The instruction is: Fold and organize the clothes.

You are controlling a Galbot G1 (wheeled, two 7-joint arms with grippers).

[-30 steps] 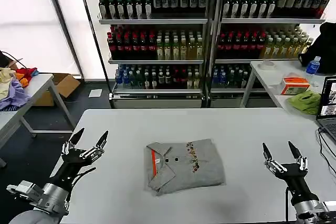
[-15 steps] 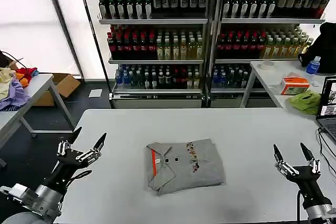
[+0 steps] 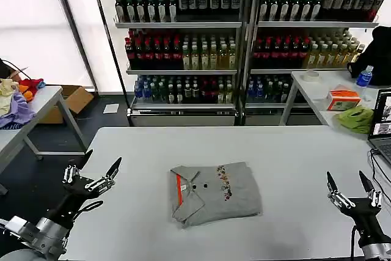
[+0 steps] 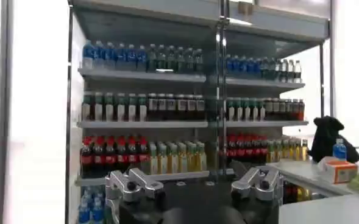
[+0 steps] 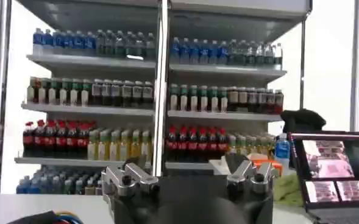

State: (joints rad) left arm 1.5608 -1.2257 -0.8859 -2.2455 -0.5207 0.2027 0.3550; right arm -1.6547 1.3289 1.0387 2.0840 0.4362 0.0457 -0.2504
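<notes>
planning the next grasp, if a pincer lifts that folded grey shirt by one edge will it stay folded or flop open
The folded grey shirt is probably floppy: soft cloth with rumpled edges, so lifting one edge would likely let the layers sag open. It looks light and may slide across the smooth table when pushed. Left pincer and right pincer hover open, apart from it.

We see our left gripper [image 3: 91,171] raised at the lower left and our right gripper [image 3: 352,189] at the lower right, both with fingers spread wide, pointing level toward the shelves, holding nothing.
</notes>
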